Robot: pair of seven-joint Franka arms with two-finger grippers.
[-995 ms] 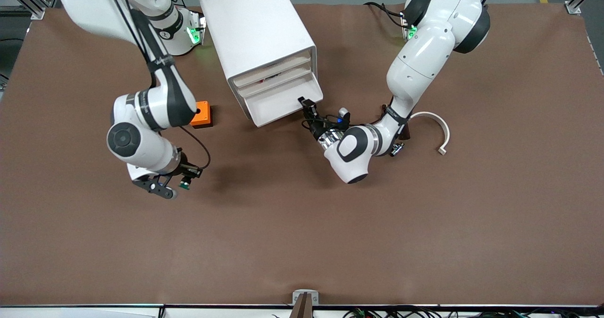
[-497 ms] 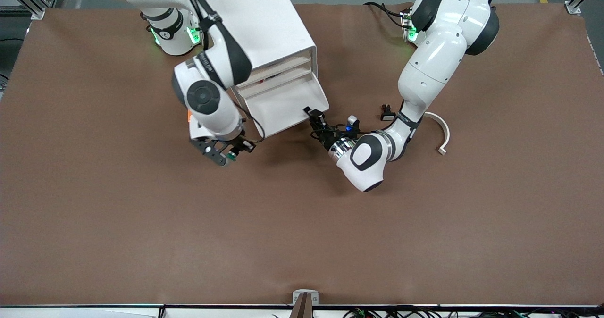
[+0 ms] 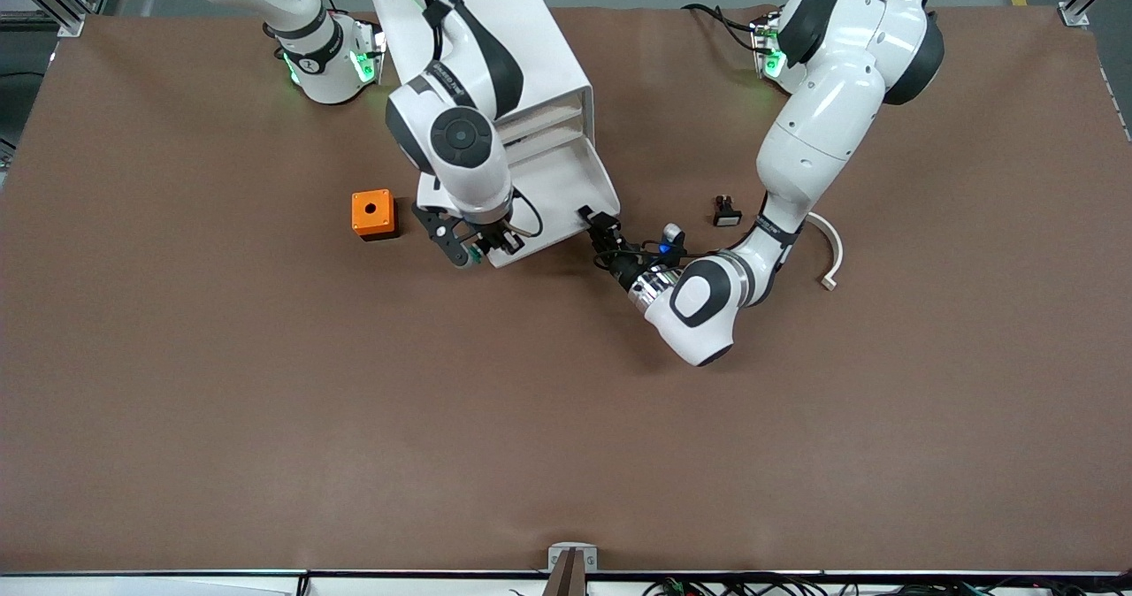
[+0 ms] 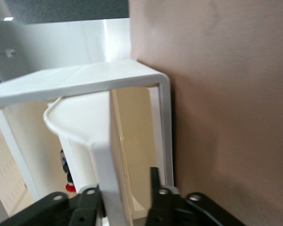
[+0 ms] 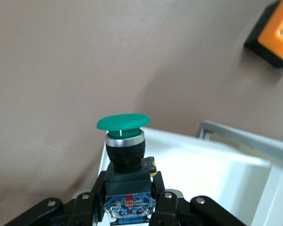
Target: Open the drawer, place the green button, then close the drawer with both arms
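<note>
The white cabinet (image 3: 478, 48) stands near the robots' bases. Its drawer (image 3: 553, 194), third down, is pulled out toward the front camera. My left gripper (image 3: 594, 222) is at the drawer's front corner toward the left arm's end. In the left wrist view the left gripper (image 4: 123, 183) has one finger on each side of the drawer's front wall (image 4: 108, 155) and is opening. My right gripper (image 3: 482, 249) is shut on the button (image 3: 476, 258). It is over the drawer's other front corner. In the right wrist view the button's green cap (image 5: 122, 122) sticks out beyond the right gripper (image 5: 129, 195), above the drawer's rim (image 5: 202, 174).
An orange cube with a round hole (image 3: 371, 214) sits on the table beside the drawer, toward the right arm's end; it also shows in the right wrist view (image 5: 278, 33). A small black piece with a white face (image 3: 727, 216) and a curved white strip (image 3: 831, 242) lie near the left arm.
My right arm has swung with the button from the table near the orange cube to over the drawer's front corner. My left gripper has pulled the drawer farther out.
</note>
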